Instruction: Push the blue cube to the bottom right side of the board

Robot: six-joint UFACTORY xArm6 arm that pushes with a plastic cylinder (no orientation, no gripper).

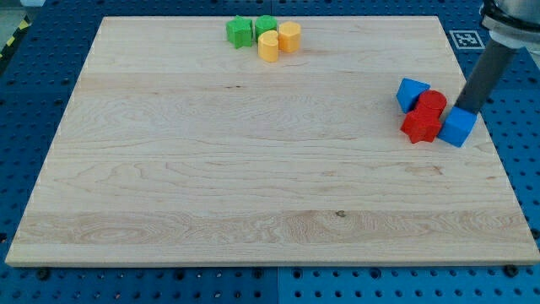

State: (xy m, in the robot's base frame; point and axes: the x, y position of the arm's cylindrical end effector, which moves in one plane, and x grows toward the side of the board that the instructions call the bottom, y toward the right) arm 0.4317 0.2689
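Observation:
The blue cube sits near the board's right edge, about midway down. My tip touches the cube's upper right side; the dark rod rises from there to the view's top right. A red block lies against the cube's left side, with a second red block just above it. A blue triangular block sits at the upper left of this cluster.
Two green blocks and two yellow cylinders are grouped at the top centre of the wooden board. A printed marker tag lies off the board's top right corner.

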